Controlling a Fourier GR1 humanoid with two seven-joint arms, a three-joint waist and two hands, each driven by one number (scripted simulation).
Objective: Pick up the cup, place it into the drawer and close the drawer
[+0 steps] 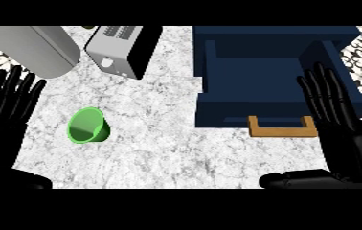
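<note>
A green cup (87, 125) stands upright on the marble counter (155, 143) at the left, its mouth facing up. The dark blue drawer (254, 80) stands pulled open at the right, with a tan handle (282, 128) on its front. My left hand (16, 102) rests open at the left edge, fingers up, a short way left of the cup. My right hand (332, 111) is open with straight fingers at the right edge, just right of the handle and over the drawer's right side. Neither hand touches the cup.
A grey and black toaster (124, 49) stands at the back, behind the cup. A large grey cylinder (39, 49) lies at the back left. The counter runs on past the bottom of the view.
</note>
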